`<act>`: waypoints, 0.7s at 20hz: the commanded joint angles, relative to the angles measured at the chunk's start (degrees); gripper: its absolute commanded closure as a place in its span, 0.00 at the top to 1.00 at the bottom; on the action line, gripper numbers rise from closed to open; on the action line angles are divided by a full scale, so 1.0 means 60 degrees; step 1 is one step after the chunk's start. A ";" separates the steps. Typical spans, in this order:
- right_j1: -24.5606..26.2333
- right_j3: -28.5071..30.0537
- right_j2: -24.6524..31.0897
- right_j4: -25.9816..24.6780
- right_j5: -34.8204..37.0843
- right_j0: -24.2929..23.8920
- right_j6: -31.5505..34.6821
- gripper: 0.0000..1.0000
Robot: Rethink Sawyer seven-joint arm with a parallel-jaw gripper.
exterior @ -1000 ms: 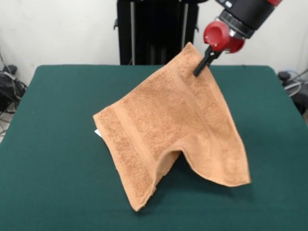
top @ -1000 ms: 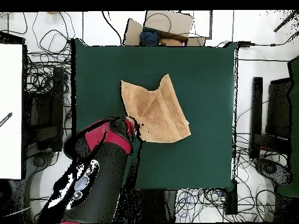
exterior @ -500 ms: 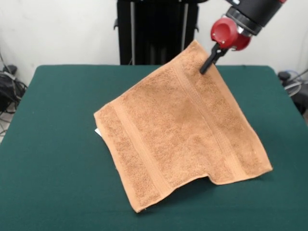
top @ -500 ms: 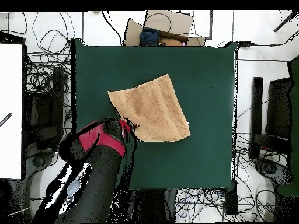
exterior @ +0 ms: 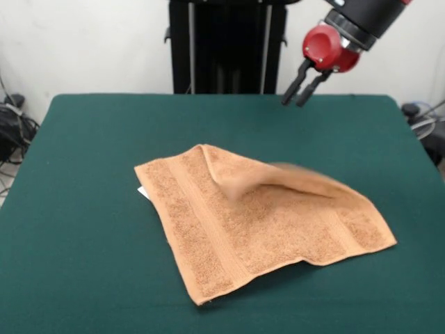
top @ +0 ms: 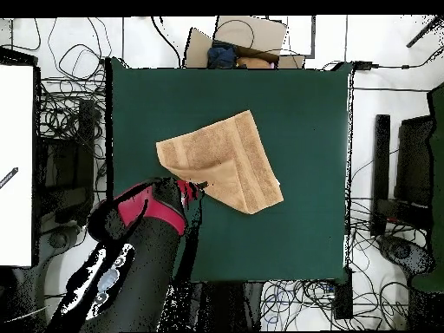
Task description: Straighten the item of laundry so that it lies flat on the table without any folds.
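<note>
claw [exterior: 300, 92] hanging open, empty | towel [exterior: 264, 226] below it dropping onto worktop [exterior: 83, 209], corner folding over

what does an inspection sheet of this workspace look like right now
surface: large dark green felt-covered table, bare around the towel
job's things: light orange-tan terry-cloth towel on the table, one corner folded over onto it, not flat
clutter: nothing seen on the table
grippers: black-fingered gripper on the red and black arm, open, above the table, clear of the towel
cables: black tangles on the floor beside the table
surroundings: cardboard box beyond one table edge; white wall behind
</note>
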 commanded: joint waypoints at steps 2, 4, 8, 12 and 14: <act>0.0255 0.0877 0.0407 0.0081 -0.0402 0.0140 0.2130 1.00; 0.0255 0.0867 0.0399 0.0098 -0.0364 0.0163 0.2146 1.00; 0.0239 0.0922 0.0427 0.0158 -0.0460 0.0142 0.2215 1.00; -0.0403 0.1036 0.0736 0.0533 -0.0020 -0.0237 0.1797 1.00; -0.0601 0.1000 0.0773 0.0560 0.0201 -0.0337 0.1548 1.00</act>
